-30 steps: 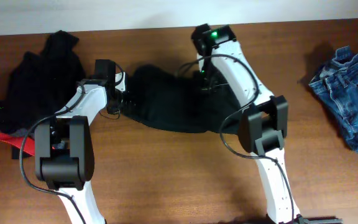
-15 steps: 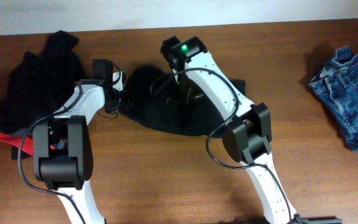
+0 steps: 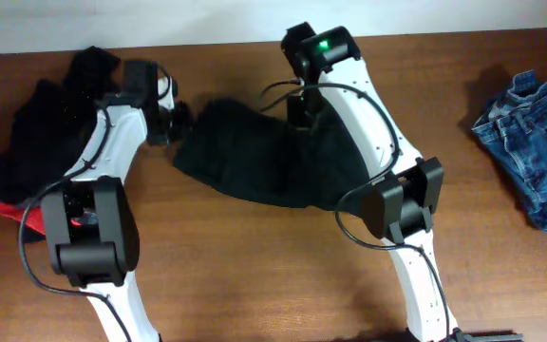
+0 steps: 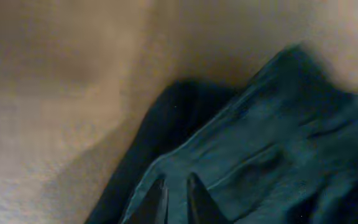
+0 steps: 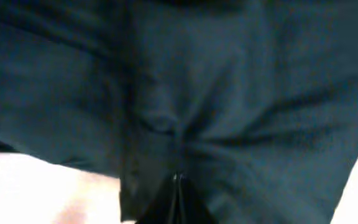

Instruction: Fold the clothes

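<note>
A black garment (image 3: 254, 161) lies spread in the middle of the table. My left gripper (image 3: 179, 121) is near its left corner; in the left wrist view its fingers (image 4: 176, 194) are nearly together with the dark cloth (image 4: 272, 143) below them. My right gripper (image 3: 298, 110) is at the garment's far edge; in the right wrist view its fingers (image 5: 178, 186) are pressed shut where the cloth (image 5: 241, 93) puckers. A heap of black clothes (image 3: 60, 123) lies at the far left with a red-and-grey edge (image 3: 8, 211). Blue denim jeans (image 3: 535, 142) lie crumpled at the right edge.
The brown wooden table (image 3: 283, 275) reaches to a pale wall along the far edge. Both arm bases stand at the near side, left (image 3: 88, 237) and right (image 3: 402, 204).
My left gripper has moved up and to the left away from the garment's corner. My right gripper swung left, then back right. The black garment now lies wider and flatter.
</note>
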